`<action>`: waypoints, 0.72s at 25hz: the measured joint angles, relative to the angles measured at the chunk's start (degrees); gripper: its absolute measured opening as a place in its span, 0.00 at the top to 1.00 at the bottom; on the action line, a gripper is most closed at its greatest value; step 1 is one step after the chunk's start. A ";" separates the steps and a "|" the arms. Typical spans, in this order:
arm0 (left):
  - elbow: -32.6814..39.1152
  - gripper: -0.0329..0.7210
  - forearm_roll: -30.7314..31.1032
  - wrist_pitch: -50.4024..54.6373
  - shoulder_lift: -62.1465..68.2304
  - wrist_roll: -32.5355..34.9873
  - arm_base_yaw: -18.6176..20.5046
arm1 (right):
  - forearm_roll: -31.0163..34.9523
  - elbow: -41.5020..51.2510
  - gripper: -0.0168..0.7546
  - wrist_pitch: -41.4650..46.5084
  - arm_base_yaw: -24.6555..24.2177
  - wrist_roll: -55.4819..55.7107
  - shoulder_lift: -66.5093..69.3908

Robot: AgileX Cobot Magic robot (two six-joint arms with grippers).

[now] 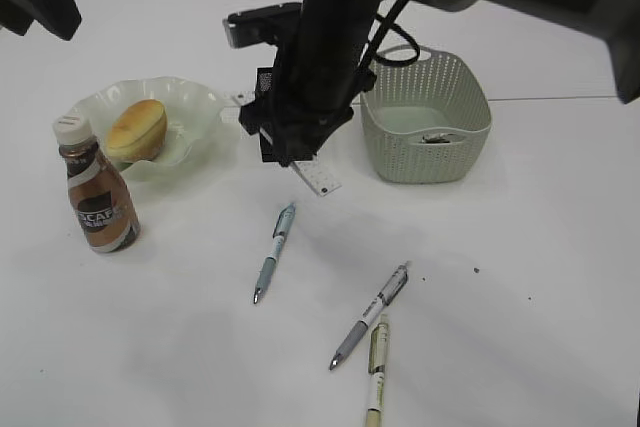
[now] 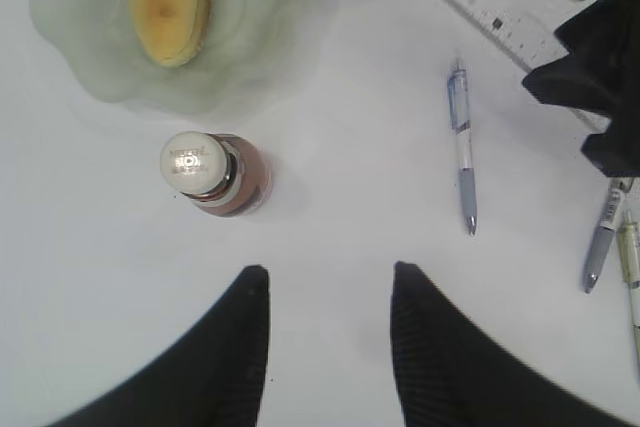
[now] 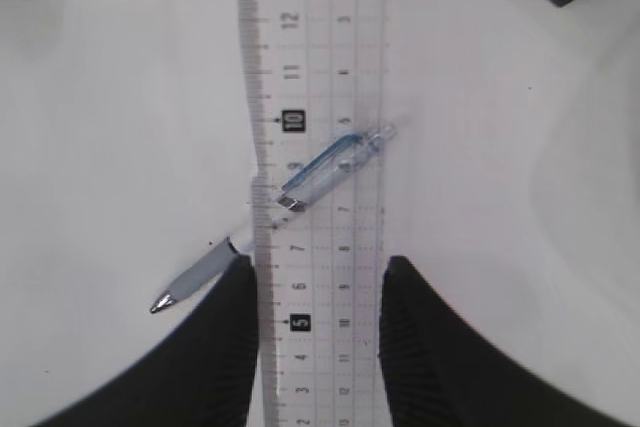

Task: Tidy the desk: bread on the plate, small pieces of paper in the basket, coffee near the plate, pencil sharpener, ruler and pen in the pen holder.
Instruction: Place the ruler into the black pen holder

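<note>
While clamping the ruler [image 3: 320, 77] edge to edge in the right gripper [image 3: 320, 269], holds its long axis crosswise to the fingers, above a blue pen [image 3: 330, 162]; probably needs tipping upright for the pen holder; leaves left gripper [image 2: 328, 282] half-open, empty, near the coffee [image 2: 215, 175].

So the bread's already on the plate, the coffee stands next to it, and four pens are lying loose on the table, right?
Nearly. There are three pens, not four: one blue pen, a grey pen and a pale pen beside it, as the exterior view shows. The rest holds: the bread is on the plate and the coffee stands next to it.
</note>
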 joint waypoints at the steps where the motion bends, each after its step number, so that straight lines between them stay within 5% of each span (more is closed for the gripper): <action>1: 0.00 0.55 0.00 0.00 0.00 0.00 0.00 | 0.00 0.00 0.63 0.12 0.00 1.02 -1.14; 18: 0.00 0.55 -0.94 0.00 0.00 0.00 0.00 | -4.65 0.00 0.63 1.14 0.00 5.00 -9.60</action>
